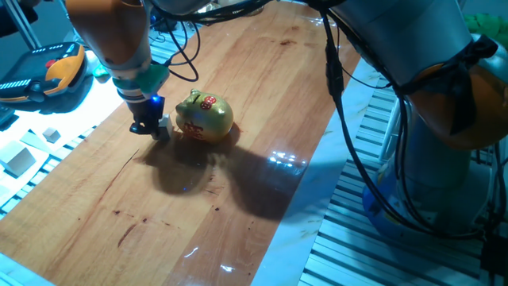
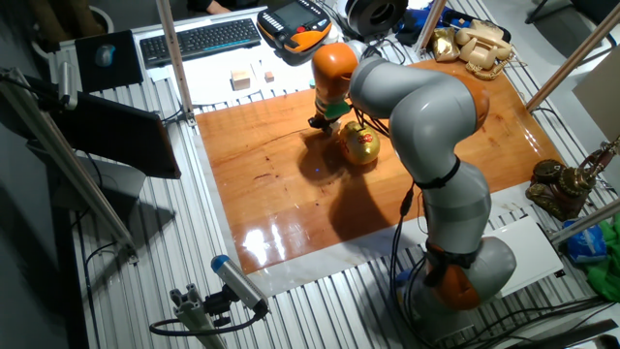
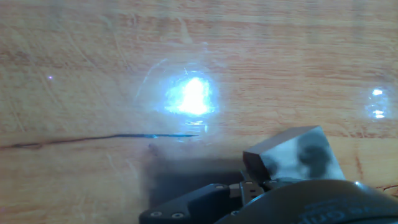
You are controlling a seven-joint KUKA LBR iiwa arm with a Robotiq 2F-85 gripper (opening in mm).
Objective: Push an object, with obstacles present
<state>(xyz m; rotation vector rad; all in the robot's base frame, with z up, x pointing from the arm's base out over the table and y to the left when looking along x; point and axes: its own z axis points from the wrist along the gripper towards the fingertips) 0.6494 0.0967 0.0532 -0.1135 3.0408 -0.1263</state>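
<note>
a: gripper (image 1: 151,127) is low over the counter (image 1: 238,199); it's clenched shut, with nothing between the tips.

b: where's the cube?

a: the cube (image 1: 163,125) sits right at my fingertips, between me and the pig (image 1: 205,117), which is just beside it.

b: so how to push well?

a: i'd judge slow and flat, steering along the pig's side rather than into it, contact centred so the cube doesn't spin.

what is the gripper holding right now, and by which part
Nothing is clearly held. The gripper is down at the table beside the gold pig, with the small grey cube just ahead of it, as for pushing.
</note>
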